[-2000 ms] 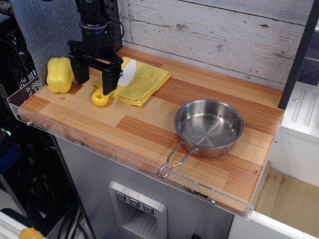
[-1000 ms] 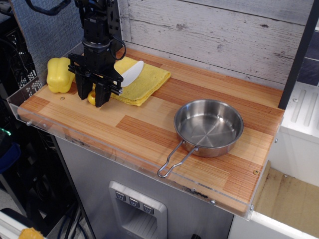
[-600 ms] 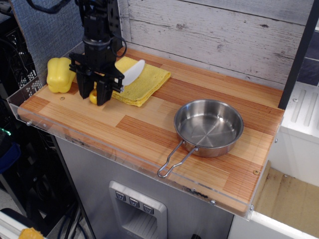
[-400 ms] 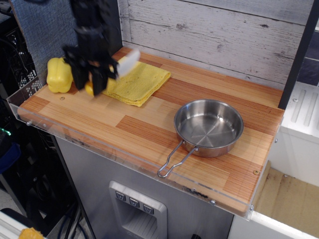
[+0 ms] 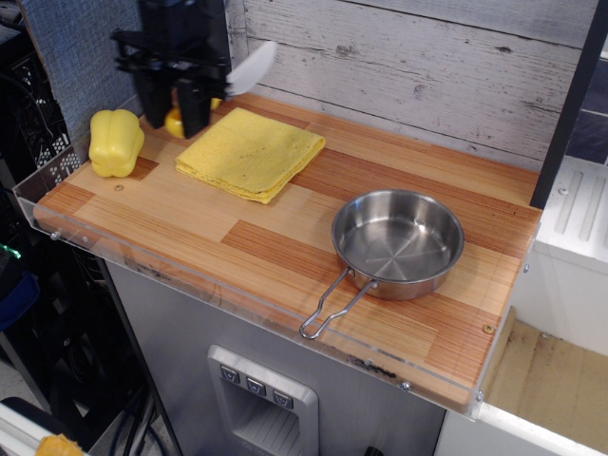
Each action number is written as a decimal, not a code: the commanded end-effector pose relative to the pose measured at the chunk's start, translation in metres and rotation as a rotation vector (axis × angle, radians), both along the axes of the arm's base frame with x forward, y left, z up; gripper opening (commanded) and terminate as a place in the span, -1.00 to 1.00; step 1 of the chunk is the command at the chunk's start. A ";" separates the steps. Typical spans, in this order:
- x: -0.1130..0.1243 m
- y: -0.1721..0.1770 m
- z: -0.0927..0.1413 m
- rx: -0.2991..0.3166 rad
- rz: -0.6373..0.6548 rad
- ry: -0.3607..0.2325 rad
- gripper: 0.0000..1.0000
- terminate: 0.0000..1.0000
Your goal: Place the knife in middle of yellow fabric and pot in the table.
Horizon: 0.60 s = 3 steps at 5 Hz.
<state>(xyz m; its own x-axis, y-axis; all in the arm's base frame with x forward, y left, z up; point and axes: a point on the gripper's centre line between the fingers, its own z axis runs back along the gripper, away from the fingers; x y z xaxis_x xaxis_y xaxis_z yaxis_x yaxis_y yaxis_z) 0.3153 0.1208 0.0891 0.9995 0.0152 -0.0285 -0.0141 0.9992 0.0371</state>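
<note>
Knife (image 5: 228, 81): you see it lifted off the table, white blade pointing right, above the cloth's back-left corner.
Gripper (image 5: 175, 114): clamped on the yellow handle.
Yellow fabric (image 5: 251, 153): flat, bare.
Pot (image 5: 397, 242): right, well apart.
Table (image 5: 256, 242): a pepper (image 5: 114, 142) at its left end.

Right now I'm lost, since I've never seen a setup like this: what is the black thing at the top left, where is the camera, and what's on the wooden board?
One camera looks down at the table from the front and above. The black thing is a robot arm's gripper, a two-fingered clamp. It is shut on the knife, a toy with a white blade and yellow handle, lifted clear of the wood. Below lies a folded yellow fabric. To its left sits a yellow toy pepper. The shiny pot stands near the right side, its wire handle pointing toward the front edge.
</note>
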 end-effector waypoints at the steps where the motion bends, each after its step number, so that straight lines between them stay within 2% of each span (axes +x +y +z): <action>1: 0.003 -0.051 0.019 0.042 0.039 0.018 -1.00 -1.00; 3: 0.012 -0.087 -0.023 0.101 0.119 0.135 -1.00 -1.00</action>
